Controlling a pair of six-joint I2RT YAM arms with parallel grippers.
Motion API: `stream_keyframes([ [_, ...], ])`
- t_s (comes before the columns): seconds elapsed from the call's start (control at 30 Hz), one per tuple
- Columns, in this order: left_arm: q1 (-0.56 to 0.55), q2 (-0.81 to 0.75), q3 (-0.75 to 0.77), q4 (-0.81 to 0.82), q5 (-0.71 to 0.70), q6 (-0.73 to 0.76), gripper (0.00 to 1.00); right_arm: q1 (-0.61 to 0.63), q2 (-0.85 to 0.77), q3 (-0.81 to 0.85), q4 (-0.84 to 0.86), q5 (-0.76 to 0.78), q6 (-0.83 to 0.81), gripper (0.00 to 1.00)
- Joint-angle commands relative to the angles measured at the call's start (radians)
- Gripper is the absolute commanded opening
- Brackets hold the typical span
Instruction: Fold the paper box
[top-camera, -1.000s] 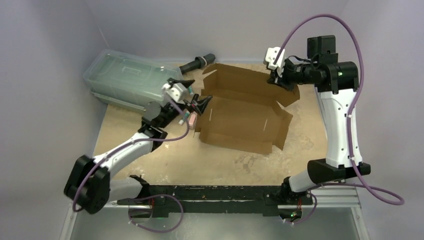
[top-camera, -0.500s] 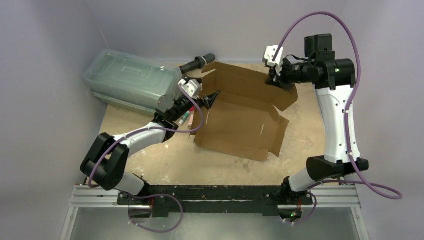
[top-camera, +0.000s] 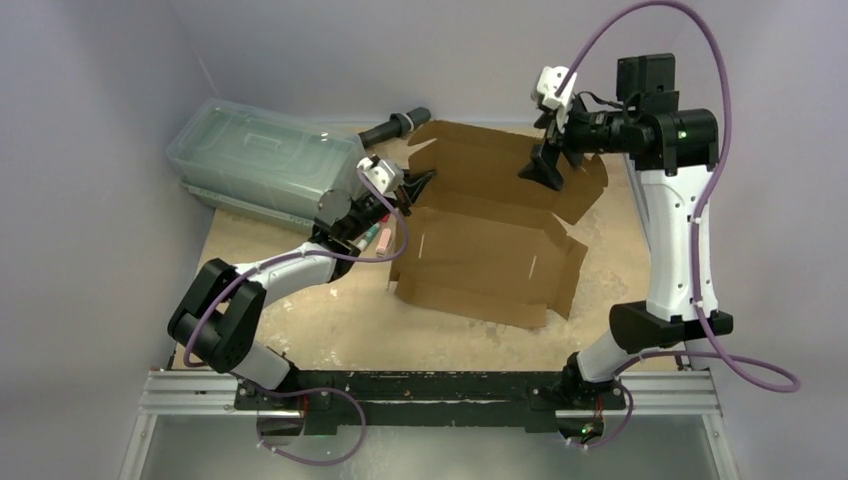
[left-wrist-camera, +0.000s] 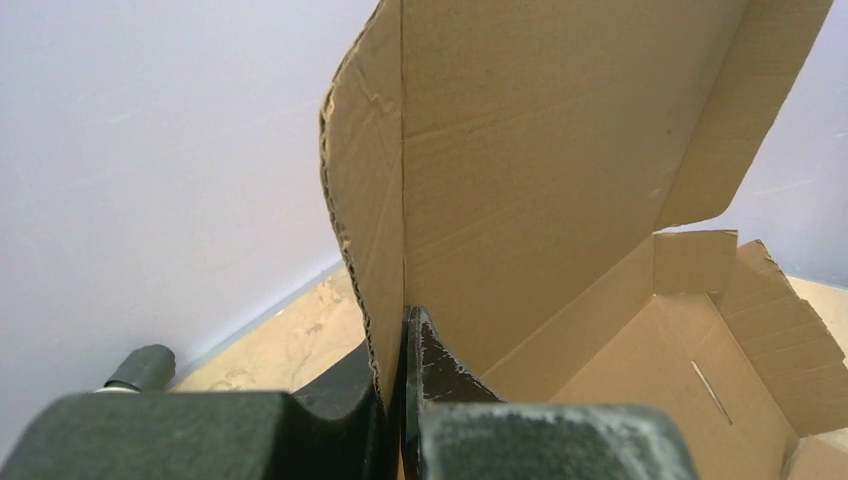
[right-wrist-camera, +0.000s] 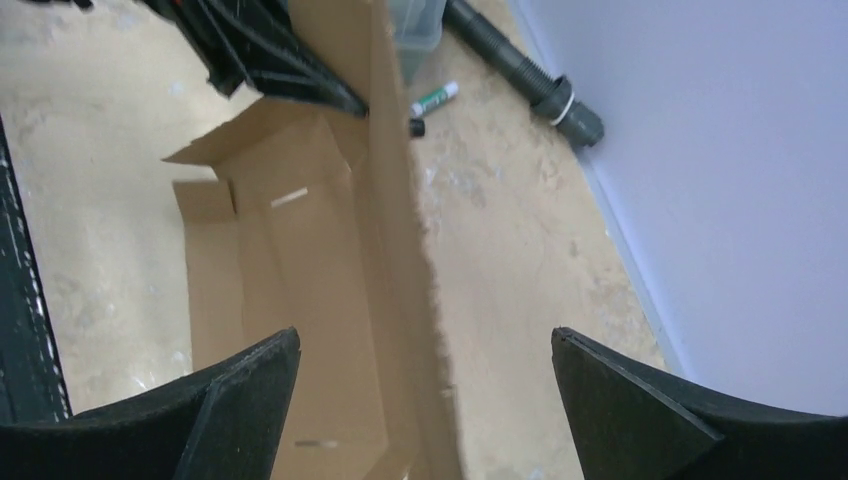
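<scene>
The paper box (top-camera: 487, 243) is a brown cardboard sheet lying half formed on the table, its back panel standing up. My left gripper (top-camera: 421, 182) is shut on the upright edge at the box's back left corner. In the left wrist view the fingers (left-wrist-camera: 392, 330) pinch the corrugated edge of the cardboard (left-wrist-camera: 540, 150). My right gripper (top-camera: 545, 168) is open above the back panel's right part. In the right wrist view its jaws (right-wrist-camera: 425, 335) stand wide, one on each side of the panel's top edge (right-wrist-camera: 410, 240), touching nothing.
A clear greenish lidded container (top-camera: 262, 160) stands at the back left, close to the left arm. A black tube (top-camera: 395, 127) lies by the back wall. A marker (right-wrist-camera: 434, 98) lies beside the box. Grey walls enclose the table on three sides.
My left gripper moved in to the box's back left corner and shut on its edge. My right gripper let go of the back panel, opened wide and rose a little.
</scene>
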Motion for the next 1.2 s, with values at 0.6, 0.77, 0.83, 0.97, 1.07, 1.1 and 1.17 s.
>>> stream_keyframes([
  [0.6, -0.024, -0.007, 0.045, 0.022, 0.064, 0.032, 0.00, 0.005, -0.039, 0.108, 0.021, 0.005, 0.076, 0.94],
  [0.77, -0.033, -0.007, 0.072, -0.007, 0.066, 0.067, 0.00, 0.130, 0.001, 0.070, 0.001, 0.107, 0.059, 0.90],
  [0.83, -0.038, -0.010, 0.079, -0.021, 0.061, 0.096, 0.00, 0.142, 0.020, 0.084, 0.000, 0.124, 0.064, 0.88],
  [0.97, -0.044, -0.012, 0.091, -0.041, 0.053, 0.125, 0.00, 0.155, 0.054, 0.092, 0.000, 0.168, 0.063, 0.80],
  [1.07, -0.047, -0.011, 0.097, -0.049, 0.048, 0.139, 0.00, 0.172, 0.073, 0.088, 0.001, 0.210, 0.055, 0.68],
  [1.1, -0.048, -0.011, 0.097, -0.051, 0.045, 0.143, 0.00, 0.176, 0.079, 0.087, 0.001, 0.222, 0.054, 0.61],
  [1.17, -0.049, -0.011, 0.099, -0.051, 0.040, 0.147, 0.00, 0.182, 0.082, 0.085, 0.000, 0.235, 0.047, 0.45],
])
